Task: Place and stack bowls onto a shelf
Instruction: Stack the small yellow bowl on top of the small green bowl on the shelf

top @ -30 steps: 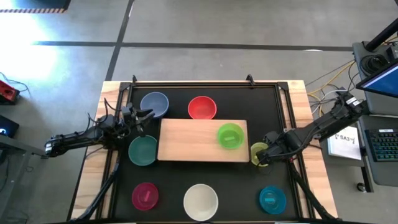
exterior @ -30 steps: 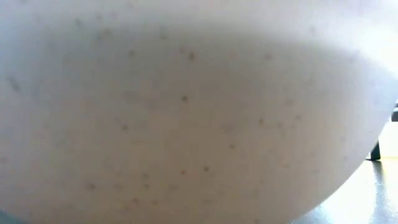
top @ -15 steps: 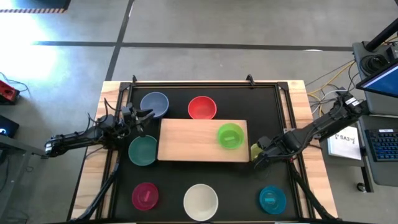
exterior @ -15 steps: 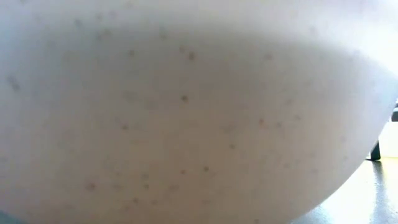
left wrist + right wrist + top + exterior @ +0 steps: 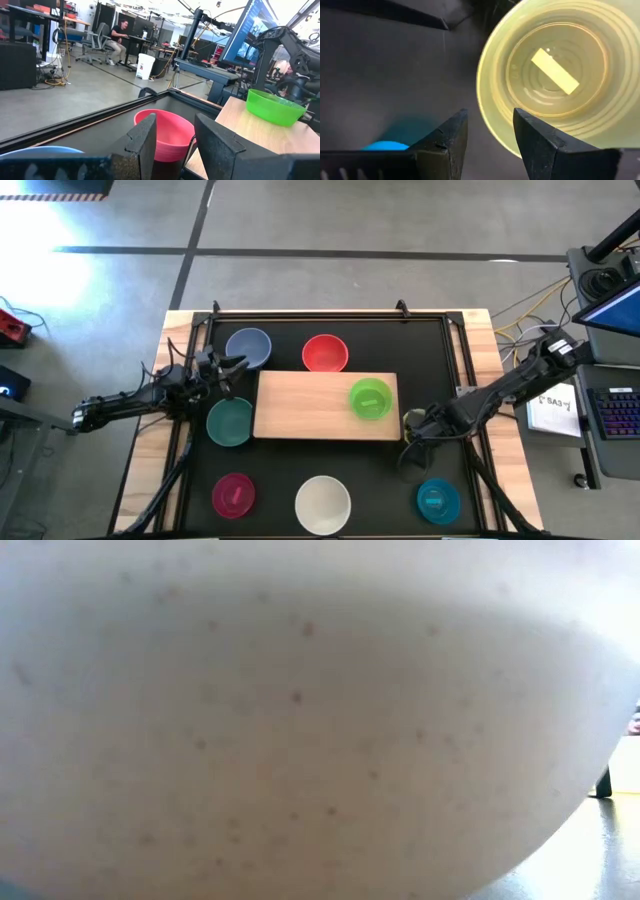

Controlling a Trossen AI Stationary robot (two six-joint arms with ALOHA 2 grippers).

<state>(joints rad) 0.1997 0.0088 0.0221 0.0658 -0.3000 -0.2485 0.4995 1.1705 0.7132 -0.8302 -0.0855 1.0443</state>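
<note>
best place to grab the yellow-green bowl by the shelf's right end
Grip the yellow-green bowl by its thin rim, from above, one finger inside and one outside. It sits upright, mouth open, and the right gripper already straddles the rim edge beside the shelf.

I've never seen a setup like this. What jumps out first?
A ring of bright bowls surrounds a pale wooden shelf mid-table, with only the green bowl standing on it. At the shelf's right end, the right claw hangs open over a yellow-green bowl, while the cream-white bowl blocks nearly the whole low view.
</note>
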